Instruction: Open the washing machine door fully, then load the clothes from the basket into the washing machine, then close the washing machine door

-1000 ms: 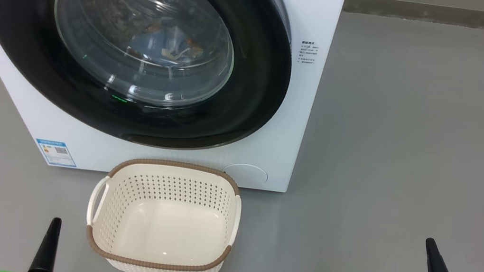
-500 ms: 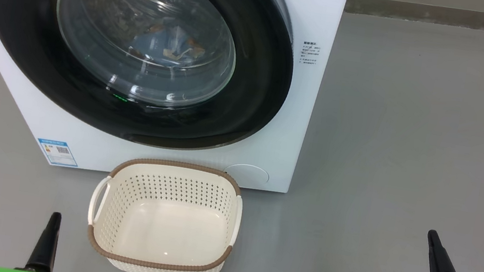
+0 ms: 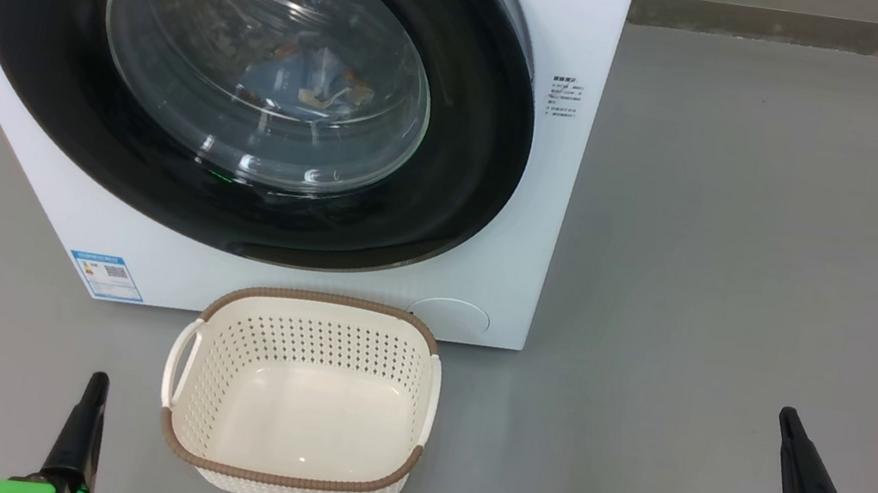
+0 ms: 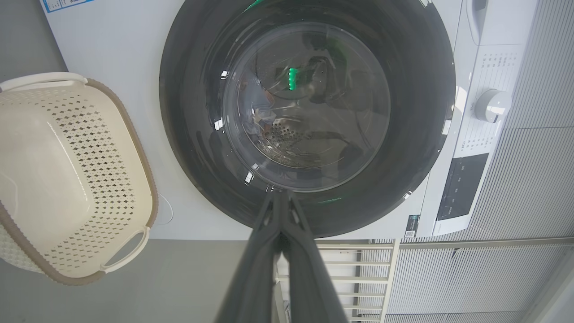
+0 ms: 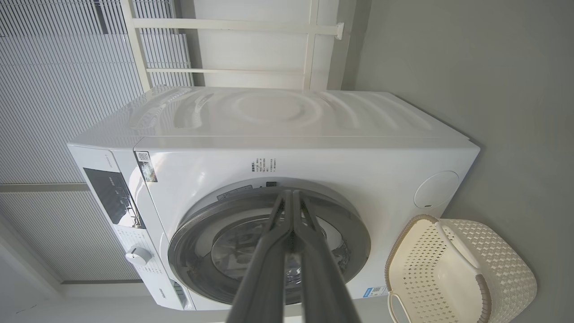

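The washing machine (image 3: 549,211) stands ahead, its black door (image 3: 461,154) lying shut against the front. Through the glass I see light blue clothes (image 3: 298,82) with orange prints inside the drum. The cream basket (image 3: 318,298) sits on the floor just in front of the machine with nothing in it. My left gripper (image 3: 94,386) is shut at the lower left beside the basket. My right gripper (image 3: 789,419) is shut at the lower right, well clear of the machine. In the wrist views the left gripper (image 4: 279,194) and right gripper (image 5: 290,194) each point at the door (image 4: 412,89), fingers together, nothing held.
Grey floor (image 3: 753,241) spreads wide to the right of the machine. A control panel with a white knob (image 4: 491,105) sits along the machine's top. A white frame (image 5: 309,45) and slatted wall stand behind it.
Both grippers' fingertips have crept slightly higher in the head view, still shut. Door, clothes and basket are as before.
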